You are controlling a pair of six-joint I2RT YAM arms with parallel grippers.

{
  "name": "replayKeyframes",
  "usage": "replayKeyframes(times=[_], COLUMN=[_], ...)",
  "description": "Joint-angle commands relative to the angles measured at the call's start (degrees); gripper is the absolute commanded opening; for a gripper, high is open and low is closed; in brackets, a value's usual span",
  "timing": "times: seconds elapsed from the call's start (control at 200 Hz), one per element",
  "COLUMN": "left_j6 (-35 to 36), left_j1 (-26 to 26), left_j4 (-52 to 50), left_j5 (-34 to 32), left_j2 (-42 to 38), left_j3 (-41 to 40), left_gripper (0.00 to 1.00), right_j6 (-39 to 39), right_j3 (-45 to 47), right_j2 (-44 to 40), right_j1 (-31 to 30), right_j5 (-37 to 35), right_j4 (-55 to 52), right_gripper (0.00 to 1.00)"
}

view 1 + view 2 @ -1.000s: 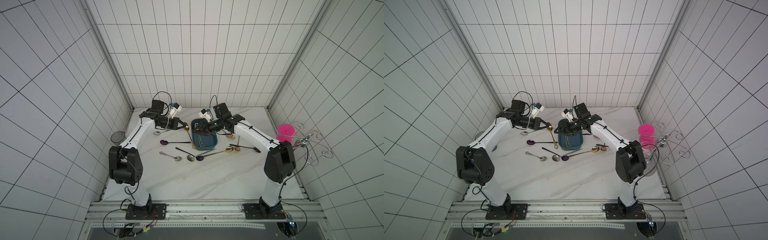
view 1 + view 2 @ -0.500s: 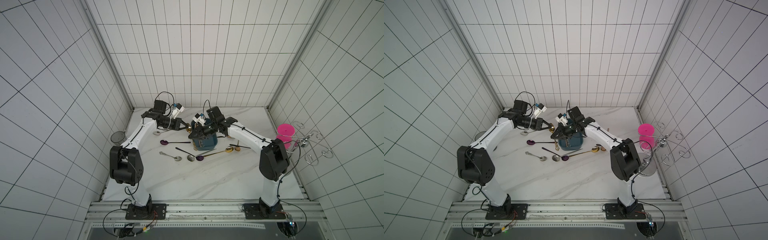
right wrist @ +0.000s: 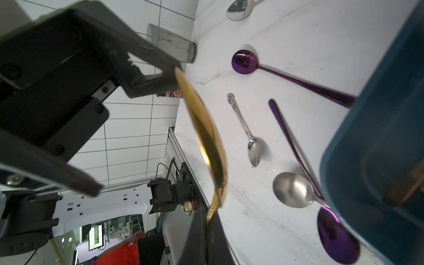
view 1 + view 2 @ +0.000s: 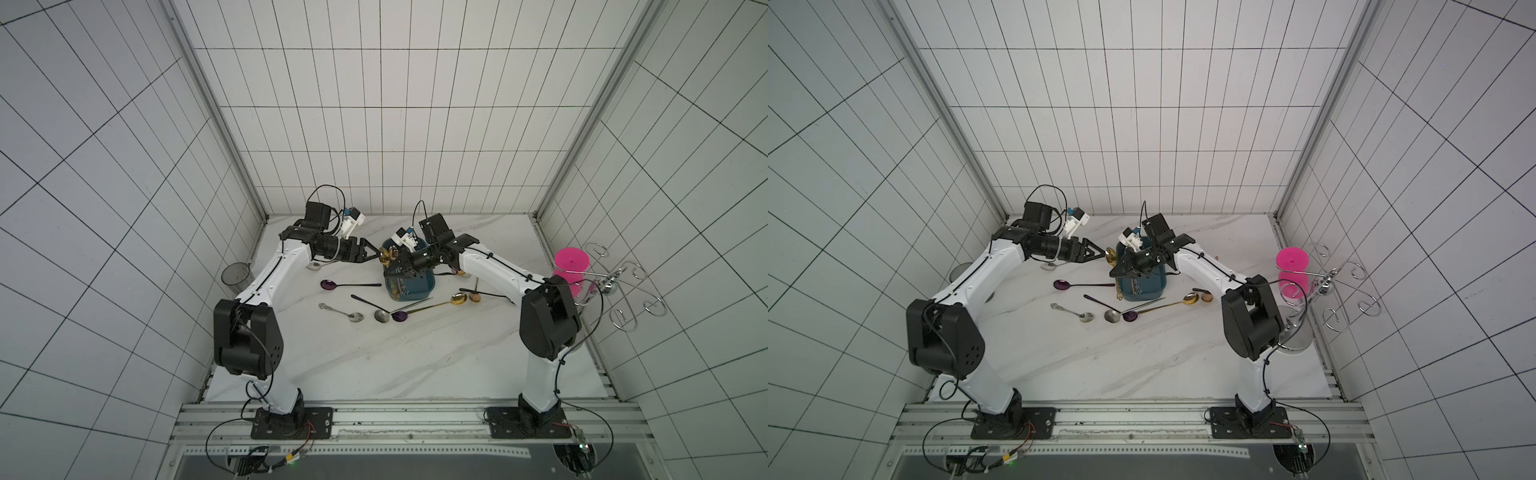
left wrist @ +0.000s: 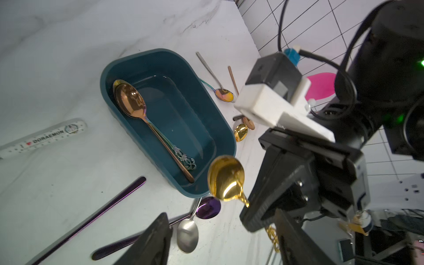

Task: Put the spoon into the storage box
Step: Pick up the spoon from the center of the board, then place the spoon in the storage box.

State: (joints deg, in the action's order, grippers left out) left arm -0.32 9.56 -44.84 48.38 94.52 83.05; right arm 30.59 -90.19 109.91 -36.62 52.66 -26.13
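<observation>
Our right end effector (image 3: 210,214) clamps the gold spoon (image 5: 226,177) by its handle at ten o'clock of the storage box (image 4: 415,289). Our left end effector (image 4: 374,254) gapes empty. Loose spoons (image 4: 382,316) lie at the box's six o'clock.

- Inside box (image 5: 202,98): two spoons (image 5: 130,101) along one wall; remaining floor bare.
- Over box rim: right gripper (image 5: 252,213) clamping gold spoon (image 5: 226,177); left gripper (image 4: 374,253) beside, jaws apart.
- Around box: loose spoons (image 4: 382,316).
- Front of table (image 4: 395,365): bare.

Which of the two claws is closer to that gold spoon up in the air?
The right gripper: it is shut on the gold spoon's handle, holding it up near the blue box. The left gripper stands open just beyond the spoon's bowl, not gripping it.
</observation>
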Motion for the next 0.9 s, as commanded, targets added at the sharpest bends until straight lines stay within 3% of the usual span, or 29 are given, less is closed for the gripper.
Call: replayKeyframes(times=[0.0, 0.1, 0.31, 0.55, 0.745, 0.894], left_j6=[-2.3, -3.5, -4.7, -7.0, -5.8, -6.9], left_j1=[-1.7, -3.6, -8.2, -14.6, -18.2, -20.0], left_j4=[5.4, 8.1, 11.4, 12.9, 12.1, 12.6], left_j5=[-3.3, -4.3, -8.9, -17.4, -22.8, -22.6], left_j2=[-5.9, -9.6, -15.5, -20.4, -21.4, -20.2], left_j3=[-4.5, -8.7, -16.4, -23.1, -26.2, -27.8], left_gripper=[0.86, 0.99, 0.99, 0.99, 0.99, 0.99], right_j6=[-3.7, -6.2, -11.0, -10.7, -8.6, -7.6], right_j3=[2.1, 1.8, -4.1, -12.5, -18.8, -23.0], right_j2=[-2.0, -0.7, 5.4, 13.2, 19.1, 22.4], right_j1=[3.3, 4.9, 6.0, 6.3, 6.3, 6.3], right_j5=[-3.7, -7.3, -14.9, -19.2, -21.8, -23.1], right_j4=[-3.8, -6.9, -13.0, -15.2, -15.6, -15.5], right_gripper=[0.00, 0.00, 0.02, 0.05, 0.07, 0.09])
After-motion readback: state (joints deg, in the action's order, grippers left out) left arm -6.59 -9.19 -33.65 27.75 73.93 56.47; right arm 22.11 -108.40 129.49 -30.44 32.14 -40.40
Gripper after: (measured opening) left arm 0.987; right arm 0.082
